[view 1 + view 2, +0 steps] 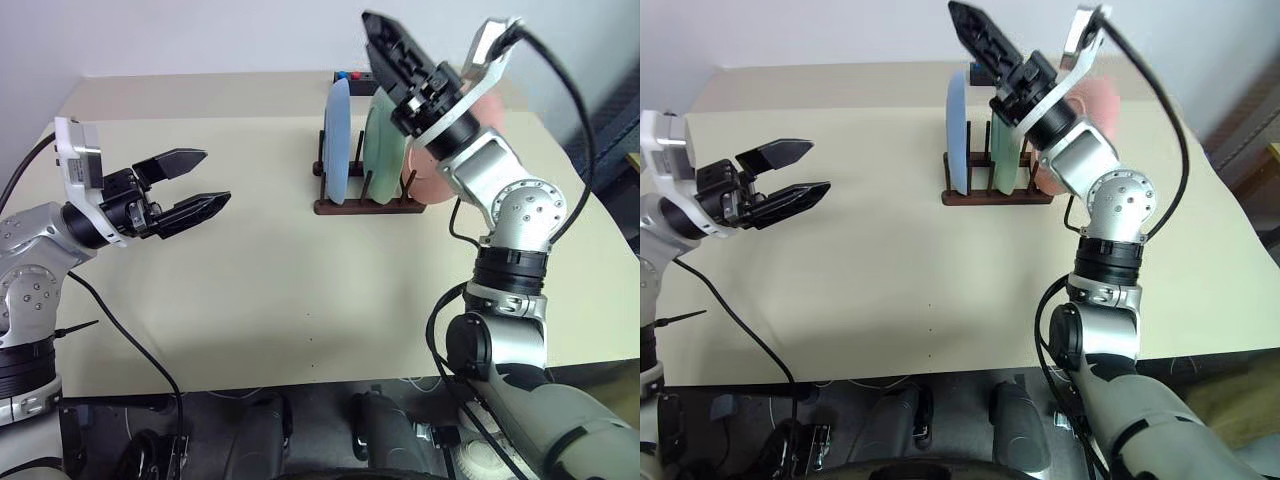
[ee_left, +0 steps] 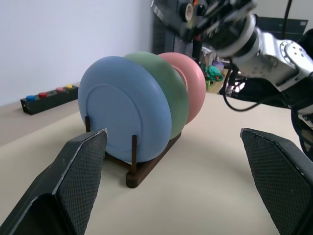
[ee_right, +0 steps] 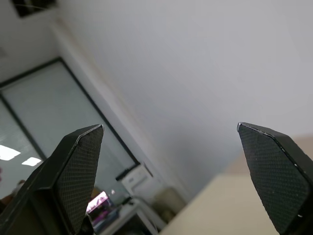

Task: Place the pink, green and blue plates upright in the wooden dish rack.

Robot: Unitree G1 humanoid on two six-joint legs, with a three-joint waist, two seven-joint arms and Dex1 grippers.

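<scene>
All three plates are found standing upright in the wooden dish rack (image 1: 365, 203), which is placed on the beige table (image 1: 250, 300) at about 1 o'clock in the head view. The blue plate (image 1: 338, 140) is seated in the slot nearest the robot's left, the green plate (image 1: 383, 150) in the middle slot, and the pink plate (image 2: 191, 83) in the slot nearest the robot's right. The plates are set close together, each overlapping the next when seen from the left wrist.

The right gripper (image 3: 171, 176) is raised above the rack at about 12 o'clock, its fingers spread wide with nothing between them; no plate is touched by it. The left gripper (image 1: 192, 182) is held above the table at 9 o'clock, well apart from the rack, jaws likewise released and empty, pointed toward the plates.

A black box with coloured buttons (image 2: 49, 98) is noted on the table beyond the rack.
</scene>
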